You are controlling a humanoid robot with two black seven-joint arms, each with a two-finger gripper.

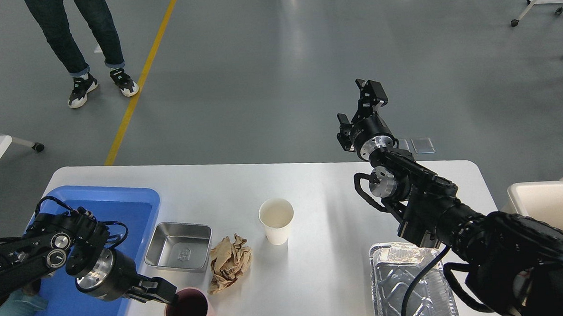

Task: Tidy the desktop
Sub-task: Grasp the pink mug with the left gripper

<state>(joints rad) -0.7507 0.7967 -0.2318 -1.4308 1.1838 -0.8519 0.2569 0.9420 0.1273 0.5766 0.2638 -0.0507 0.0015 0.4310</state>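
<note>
The left tool [166,292] is seen at the rim of a pink cup [189,311], its grip not discernible; the right tool [361,108] is held aloft, parted, grasping nothing; the white tabletop [321,194] is spread below, littered with crumpled paper [229,262].

No legible text, brand or number appears anywhere. The steel tray [178,246] bears an embossed mark on its floor, too small to read.
</note>
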